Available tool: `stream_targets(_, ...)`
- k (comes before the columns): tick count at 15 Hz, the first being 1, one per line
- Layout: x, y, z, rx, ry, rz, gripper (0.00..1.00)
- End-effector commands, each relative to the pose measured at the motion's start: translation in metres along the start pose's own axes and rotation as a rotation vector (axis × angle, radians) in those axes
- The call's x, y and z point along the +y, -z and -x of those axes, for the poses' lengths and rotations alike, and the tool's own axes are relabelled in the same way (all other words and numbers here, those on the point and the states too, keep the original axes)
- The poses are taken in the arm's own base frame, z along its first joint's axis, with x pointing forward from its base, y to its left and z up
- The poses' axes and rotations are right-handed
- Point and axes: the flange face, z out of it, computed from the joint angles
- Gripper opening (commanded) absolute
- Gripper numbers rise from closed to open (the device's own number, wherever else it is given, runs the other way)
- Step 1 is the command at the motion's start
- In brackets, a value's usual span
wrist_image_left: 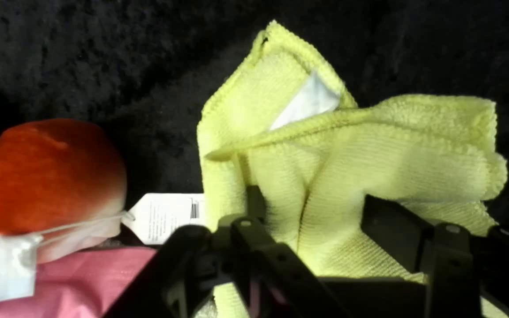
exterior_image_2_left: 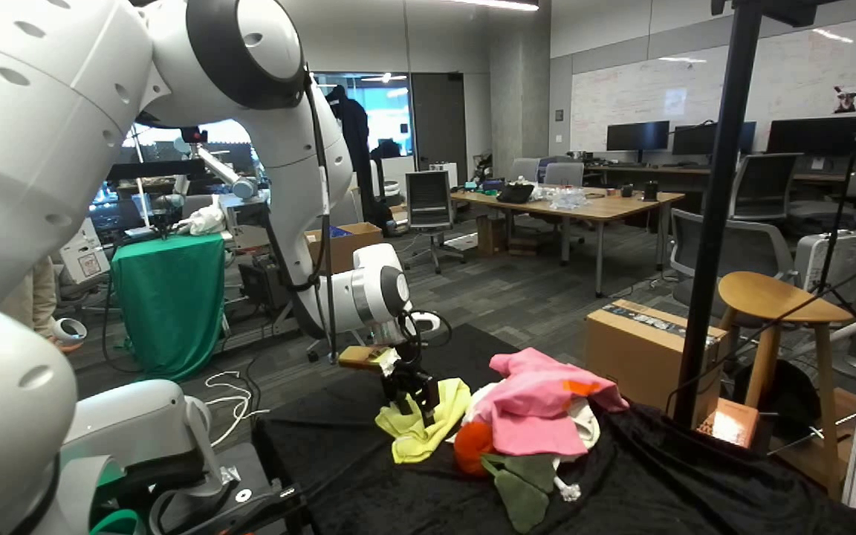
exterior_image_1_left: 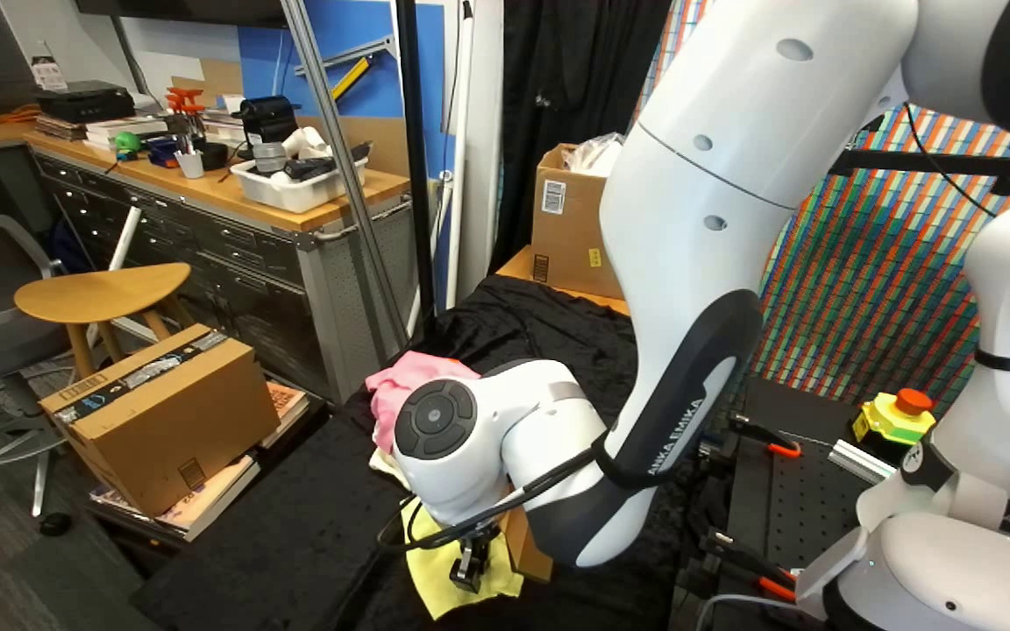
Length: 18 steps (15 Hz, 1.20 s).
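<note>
A crumpled yellow cloth [wrist_image_left: 413, 159] lies on black fabric, under my gripper [wrist_image_left: 311, 213] in the wrist view. The two fingers stand apart and press into it, with soft folds of the cloth bunched up between them. A pale label shows within one fold. In both exterior views the gripper [exterior_image_2_left: 419, 407] points down onto the yellow cloth [exterior_image_2_left: 417, 448]. Left of it in the wrist view are an orange-red plush thing [wrist_image_left: 51, 172], a white paper tag [wrist_image_left: 159, 216] and pink cloth [wrist_image_left: 82, 282]. How deep the fingertips reach is partly hidden by the cloth.
The pink cloth [exterior_image_2_left: 539, 409] is heaped beside the yellow one, with a dark green piece [exterior_image_2_left: 524, 494] in front. A black pole [exterior_image_2_left: 710, 223] rises by the table's edge. A cardboard box [exterior_image_1_left: 172, 421] stands beyond the black-draped table [exterior_image_1_left: 295, 552].
</note>
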Motion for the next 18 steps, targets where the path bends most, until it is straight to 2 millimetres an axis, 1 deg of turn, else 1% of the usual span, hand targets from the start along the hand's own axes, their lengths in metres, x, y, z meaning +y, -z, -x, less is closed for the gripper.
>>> stream_targets(1,0.001,-0.003,-0.007,-0.001,-0.026,0.009,0.31)
stream_targets(2,0.002,-0.001,-0.007,-0.002,-0.027,0.006,0.23)
stream_targets(4,0.004,0.0,-0.007,0.0,-0.03,0.005,0.1)
stream_targets(5,0.007,0.005,-0.006,0.003,-0.029,0.003,0.07)
stream_targets(6,0.008,0.007,-0.007,0.007,-0.031,0.005,0.06)
stream_targets(8,0.015,0.016,-0.009,0.032,-0.048,0.01,0.09)
stream_targets(9,0.02,0.022,-0.009,0.045,-0.063,0.013,0.07)
stream_targets(10,0.027,0.027,-0.011,0.058,-0.081,0.012,0.09)
stream_targets(12,0.044,0.036,-0.017,0.087,-0.133,0.016,0.09)
stream_targets(15,0.078,0.05,-0.023,0.133,-0.214,0.066,0.09)
stream_targets(18,0.111,0.053,-0.029,0.163,-0.3,0.119,0.09)
